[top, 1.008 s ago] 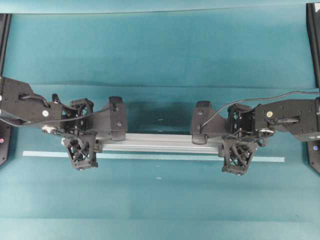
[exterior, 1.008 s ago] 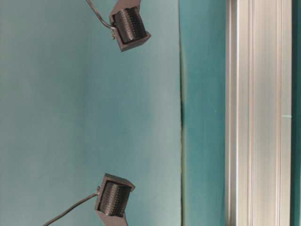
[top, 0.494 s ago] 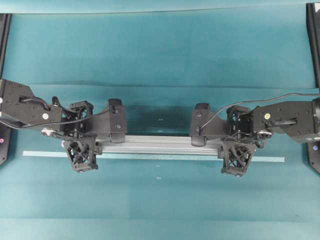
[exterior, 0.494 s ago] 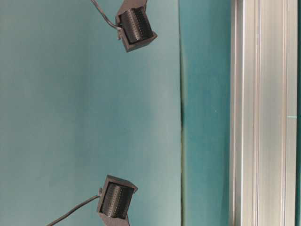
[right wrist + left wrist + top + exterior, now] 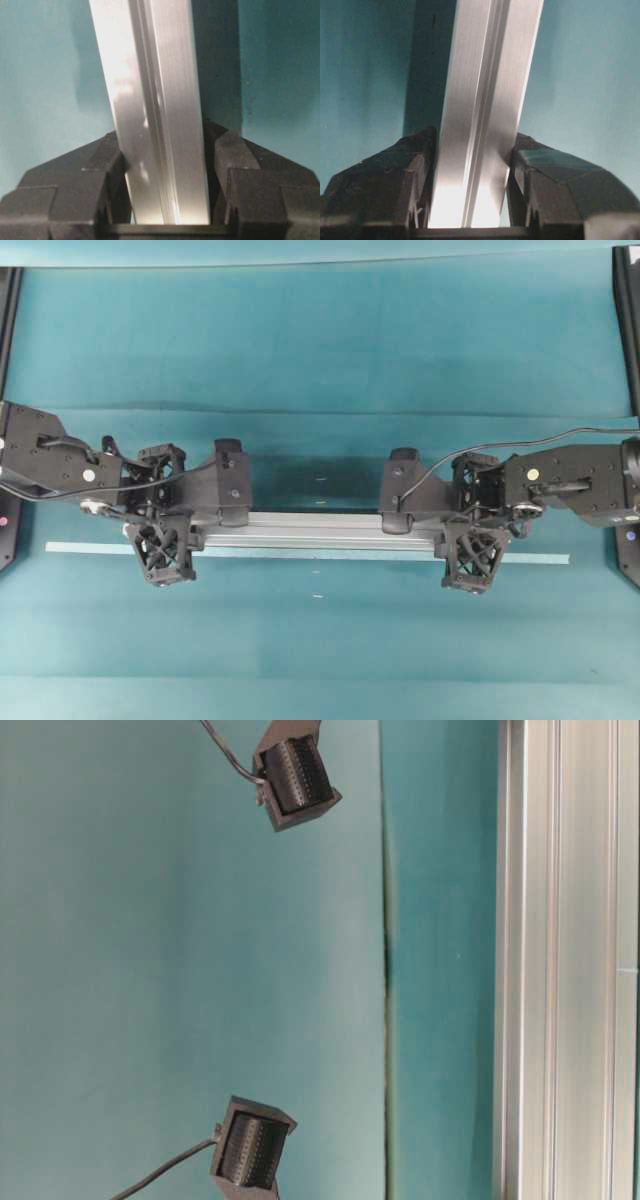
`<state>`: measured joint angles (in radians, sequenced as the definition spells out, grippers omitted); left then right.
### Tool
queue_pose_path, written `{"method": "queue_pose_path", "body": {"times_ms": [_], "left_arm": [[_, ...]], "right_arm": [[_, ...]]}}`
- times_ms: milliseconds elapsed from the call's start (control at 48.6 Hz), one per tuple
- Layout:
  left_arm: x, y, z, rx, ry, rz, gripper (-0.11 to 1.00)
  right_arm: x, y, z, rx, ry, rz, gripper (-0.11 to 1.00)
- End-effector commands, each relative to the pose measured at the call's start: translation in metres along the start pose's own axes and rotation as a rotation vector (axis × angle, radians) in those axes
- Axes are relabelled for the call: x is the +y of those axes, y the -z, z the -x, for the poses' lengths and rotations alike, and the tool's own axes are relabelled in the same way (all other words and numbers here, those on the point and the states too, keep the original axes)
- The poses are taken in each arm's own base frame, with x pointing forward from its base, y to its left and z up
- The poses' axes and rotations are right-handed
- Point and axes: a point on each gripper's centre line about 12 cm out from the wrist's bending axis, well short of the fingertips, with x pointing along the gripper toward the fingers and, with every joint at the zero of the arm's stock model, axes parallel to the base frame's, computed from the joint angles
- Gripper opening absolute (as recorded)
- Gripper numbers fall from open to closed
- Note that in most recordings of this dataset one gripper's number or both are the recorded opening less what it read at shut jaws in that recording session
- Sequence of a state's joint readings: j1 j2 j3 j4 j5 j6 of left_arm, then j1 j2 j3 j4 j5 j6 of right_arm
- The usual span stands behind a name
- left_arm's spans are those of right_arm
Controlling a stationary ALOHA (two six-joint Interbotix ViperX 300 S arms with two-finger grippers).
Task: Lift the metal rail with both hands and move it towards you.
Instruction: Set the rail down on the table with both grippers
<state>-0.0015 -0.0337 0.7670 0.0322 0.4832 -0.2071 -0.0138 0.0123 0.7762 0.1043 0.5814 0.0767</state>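
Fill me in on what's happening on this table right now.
Two black robot arms are carrying a long metal rail between them over a teal table. The left gripper is shut on the rail near one end and the right gripper near the other; each wrist view shows the fingers pressed against the rail's two sides. The rail casts a shadow on the table, so it seems lifted. A thin pale tape strip lies just beside it, on the near side.
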Motion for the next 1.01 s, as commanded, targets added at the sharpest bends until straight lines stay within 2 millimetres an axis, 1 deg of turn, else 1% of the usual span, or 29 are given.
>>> {"method": "queue_pose_path", "body": {"times_ms": [0, 206, 638, 679, 802, 843, 885, 926, 987], "left_arm": [[0.001, -0.004, -0.003, -0.031, 0.008, 0.100, 0.30], [-0.001, -0.010, -0.002, -0.090, 0.024, 0.088, 0.30], [-0.002, -0.004, -0.003, -0.077, 0.023, 0.077, 0.30], [-0.001, -0.004, -0.003, -0.077, 0.022, 0.079, 0.30], [-0.002, -0.003, -0.003, -0.077, 0.023, 0.076, 0.31], [-0.001, -0.003, -0.003, -0.075, 0.022, 0.077, 0.35], [-0.001, -0.002, -0.003, -0.069, 0.021, 0.074, 0.48], [-0.002, -0.001, -0.003, -0.059, 0.019, 0.068, 0.61], [-0.003, 0.002, -0.003, -0.045, 0.018, 0.055, 0.79]], "right_arm": [[-0.006, 0.003, -0.004, 0.016, 0.004, -0.051, 0.37], [-0.007, 0.002, -0.004, 0.015, 0.004, -0.058, 0.37], [-0.007, 0.002, -0.004, 0.013, 0.001, -0.063, 0.38], [-0.006, 0.002, -0.004, 0.015, -0.002, -0.068, 0.43], [-0.003, 0.002, -0.004, 0.017, -0.030, -0.114, 0.75], [-0.001, 0.001, -0.004, 0.015, -0.038, -0.123, 0.84], [-0.001, 0.002, -0.004, 0.016, -0.041, -0.128, 0.93], [0.000, 0.002, -0.004, 0.013, -0.041, -0.126, 0.97], [0.002, 0.001, -0.004, 0.009, -0.047, -0.128, 0.99]]}}
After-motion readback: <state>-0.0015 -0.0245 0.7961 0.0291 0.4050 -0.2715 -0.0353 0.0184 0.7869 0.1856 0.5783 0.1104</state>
